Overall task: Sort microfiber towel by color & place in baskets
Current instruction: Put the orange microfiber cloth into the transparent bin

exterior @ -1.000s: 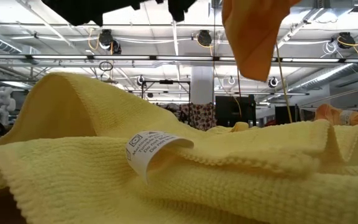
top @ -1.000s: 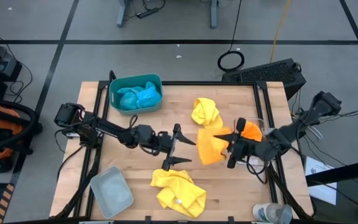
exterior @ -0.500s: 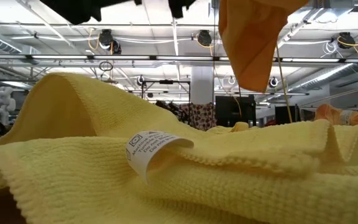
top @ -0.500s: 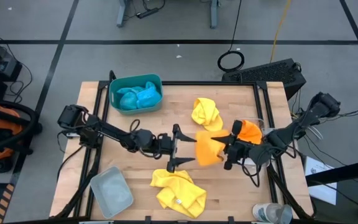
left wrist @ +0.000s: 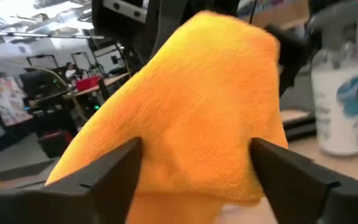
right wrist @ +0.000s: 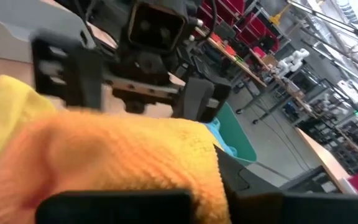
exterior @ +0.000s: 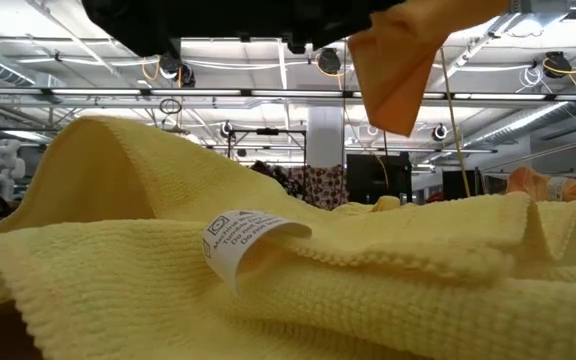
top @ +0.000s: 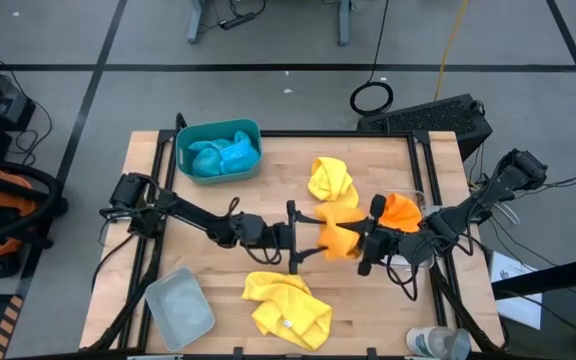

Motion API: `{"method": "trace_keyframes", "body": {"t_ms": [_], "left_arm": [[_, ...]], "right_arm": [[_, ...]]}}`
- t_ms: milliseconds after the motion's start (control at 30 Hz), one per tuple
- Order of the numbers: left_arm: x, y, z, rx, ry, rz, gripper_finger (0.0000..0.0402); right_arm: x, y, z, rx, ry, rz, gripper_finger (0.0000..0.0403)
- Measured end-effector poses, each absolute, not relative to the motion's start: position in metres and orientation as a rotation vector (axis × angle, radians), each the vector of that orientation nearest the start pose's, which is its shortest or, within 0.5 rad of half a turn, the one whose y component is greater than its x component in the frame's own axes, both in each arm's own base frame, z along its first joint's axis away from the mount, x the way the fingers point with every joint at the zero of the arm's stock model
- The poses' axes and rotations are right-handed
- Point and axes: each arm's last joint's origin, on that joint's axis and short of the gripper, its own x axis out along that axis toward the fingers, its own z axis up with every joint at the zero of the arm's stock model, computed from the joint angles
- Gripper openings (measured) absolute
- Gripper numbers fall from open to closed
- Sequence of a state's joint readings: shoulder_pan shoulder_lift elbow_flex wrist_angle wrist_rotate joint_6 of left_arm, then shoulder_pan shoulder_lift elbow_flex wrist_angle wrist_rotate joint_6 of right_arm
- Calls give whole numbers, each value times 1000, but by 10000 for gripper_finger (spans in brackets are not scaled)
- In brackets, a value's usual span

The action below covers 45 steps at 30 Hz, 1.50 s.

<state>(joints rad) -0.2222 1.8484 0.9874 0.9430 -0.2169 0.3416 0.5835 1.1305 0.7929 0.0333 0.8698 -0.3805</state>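
Only writing you've got is the white care tag (exterior: 236, 240) sewn on the front yellow towel (top: 286, 309), and its print can only partly be read. Your right gripper (top: 365, 243) is clamped on the orange towel (top: 338, 238), held up over mid-table and hanging down in the low view. Your left gripper (top: 296, 240) sits right against that same towel with its fingers (left wrist: 114, 171) spread wide either side of it, not pinching. Both blue towels (top: 223, 154) are in the teal basket (top: 218, 132). Another orange towel (top: 402, 210) sits by the table's right edge, the second yellow one (top: 330, 181) lies behind center, and the grey basket (top: 179, 307) is front-left.
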Motion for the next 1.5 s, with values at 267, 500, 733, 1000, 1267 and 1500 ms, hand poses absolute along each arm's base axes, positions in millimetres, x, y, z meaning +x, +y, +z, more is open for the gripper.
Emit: {"method": "trace_keyframes", "body": {"t_ms": [267,500,733,1000,1267,1500], "left_arm": [[385,-76,226,310,-141,78,26],[385,-69,226,302,-130,164,14],[385,-69,229,292,-161,179,9],[384,-67,232,278,-177,236,8],[383,-65,235,214,-216,240,7],[383,-68,235,188,-218,237,6]], "right_arm": [[213,115,292,-459,264,-241,15],[207,113,286,-284,298,-265,106],[200,112,276,-166,375,-284,213],[201,115,276,-6,375,-211,303],[211,110,281,-6,311,-262,341],[229,101,276,-52,295,-313,348]]}}
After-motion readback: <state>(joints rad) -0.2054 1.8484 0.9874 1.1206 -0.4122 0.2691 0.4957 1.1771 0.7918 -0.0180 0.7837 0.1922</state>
